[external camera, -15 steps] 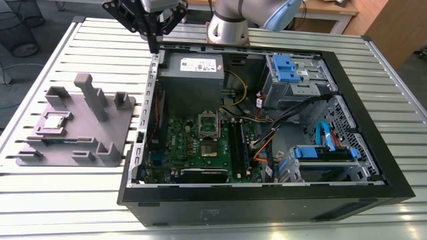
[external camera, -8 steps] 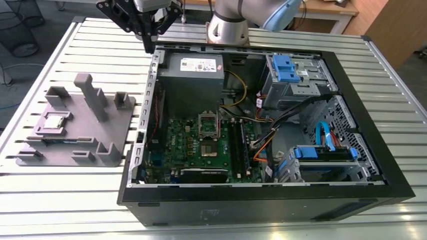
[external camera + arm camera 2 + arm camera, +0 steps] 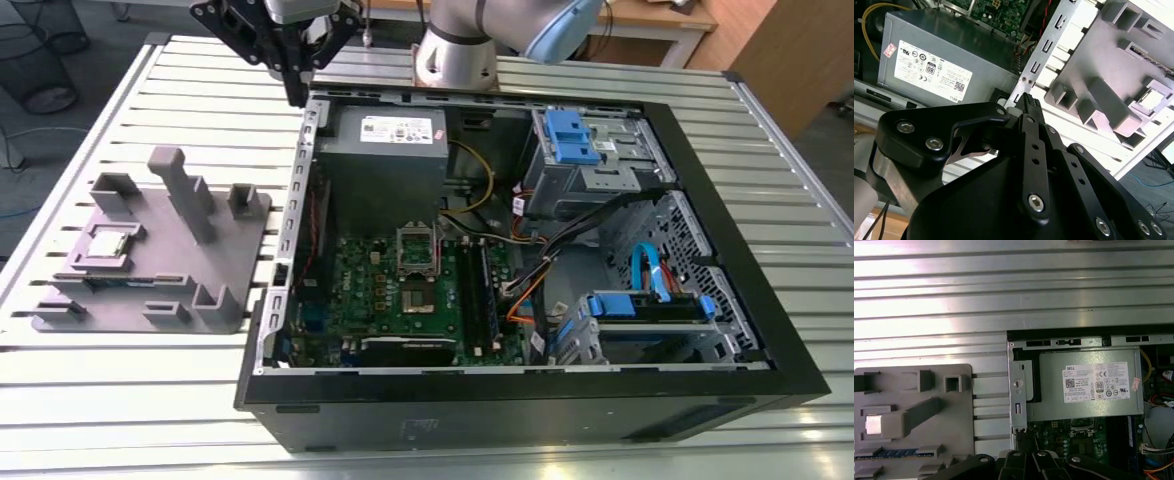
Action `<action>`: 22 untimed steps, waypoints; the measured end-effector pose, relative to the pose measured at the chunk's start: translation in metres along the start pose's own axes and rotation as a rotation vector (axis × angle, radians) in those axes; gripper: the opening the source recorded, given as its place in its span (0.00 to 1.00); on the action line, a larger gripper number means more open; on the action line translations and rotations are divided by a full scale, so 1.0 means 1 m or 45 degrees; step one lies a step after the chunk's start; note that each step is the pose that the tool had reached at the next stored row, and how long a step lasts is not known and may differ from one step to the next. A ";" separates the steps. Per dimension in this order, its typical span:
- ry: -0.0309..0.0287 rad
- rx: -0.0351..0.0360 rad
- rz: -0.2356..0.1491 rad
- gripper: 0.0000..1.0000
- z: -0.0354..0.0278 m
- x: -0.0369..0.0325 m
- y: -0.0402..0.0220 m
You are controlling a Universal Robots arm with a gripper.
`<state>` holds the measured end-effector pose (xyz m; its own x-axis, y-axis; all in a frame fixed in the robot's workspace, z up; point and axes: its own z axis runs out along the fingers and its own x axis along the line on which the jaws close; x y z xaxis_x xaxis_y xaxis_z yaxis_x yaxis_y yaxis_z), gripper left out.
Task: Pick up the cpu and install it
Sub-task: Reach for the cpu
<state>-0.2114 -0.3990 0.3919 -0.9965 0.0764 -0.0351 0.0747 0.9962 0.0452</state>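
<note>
**Empty claw over the case corner, cpu lying in the fixture**

On the gripper (image 3: pixel 296 95): black fingers (image 3: pixel 1030 131) drawn tight together, with nothing between them. Hanging over the far corner of the open computer case (image 3: pixel 534 420), on the side toward the exterior view's left. Just above the case's metal edge and close to the grey power supply (image 3: pixel 387 140) mounted at that end of the case.

Deeper inside the case, beyond the power supply: a green motherboard (image 3: pixel 387 300), with a metal-framed socket (image 3: pixel 416 248) near its middle.

Outside the case and well apart from the gripper: the cpu (image 3: pixel 114 243), lying flat in a shallow square recess of the grey plastic fixture (image 3: pixel 227 270). Fixture set on the slatted metal table (image 3: pixel 134 400), just beside the case on the exterior view's left.

Small, thin and square in shape, pale silver-grey on top, far smaller than the fixture around it. In both wrist views, the cpu (image 3: pixel 1156 100) (image 3: pixel 873 424) bright and almost white against the duller grey plastic, framed by the low walls of its recess and untouched.
</note>
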 end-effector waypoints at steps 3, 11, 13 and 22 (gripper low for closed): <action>0.0001 0.0001 0.000 0.11 -0.0001 0.0022 -0.0001; 0.0000 0.0000 0.000 0.11 -0.0004 0.0103 -0.0007; -0.0001 0.0000 0.000 0.11 -0.0005 0.0149 -0.0011; -0.0001 0.0000 0.000 0.11 -0.0012 0.0328 -0.0024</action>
<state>-0.2444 -0.3989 0.3918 -0.9965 0.0763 -0.0352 0.0747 0.9962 0.0452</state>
